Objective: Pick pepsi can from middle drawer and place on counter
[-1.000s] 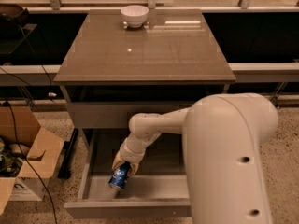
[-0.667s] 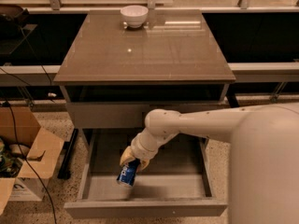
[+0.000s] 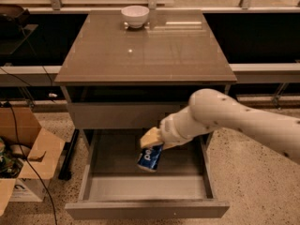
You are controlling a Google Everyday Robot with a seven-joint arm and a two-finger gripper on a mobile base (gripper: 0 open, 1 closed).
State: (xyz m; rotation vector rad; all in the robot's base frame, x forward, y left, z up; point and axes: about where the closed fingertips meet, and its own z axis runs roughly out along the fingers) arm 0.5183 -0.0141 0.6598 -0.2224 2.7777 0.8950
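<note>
Tool (image 3: 152,143) clamped on top end of blue can (image 3: 150,158); can tilted, above floor of open drawer (image 3: 122,186). White bowl (image 3: 135,16) at bench (image 3: 154,50) far edge. Cardboard box (image 3: 29,156) beside cabinet.

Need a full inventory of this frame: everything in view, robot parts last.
blue aluminium Pepsi can: 1, blue with white lettering, tilted above the open drawer, held at its upper end
wide shallow grey middle drawer: 1, grey, pulled open under the counter
glossy grey-brown counter slab: 1, grey-brown, top of the cabinet
small white bowl: 1, white, at the counter's back edge
open cardboard box: 1, brown, on the floor left of the cabinet
white robot arm: 1, white, reaching in from the right
gripper: 1, tan, over the drawer, shut on the can's upper end
</note>
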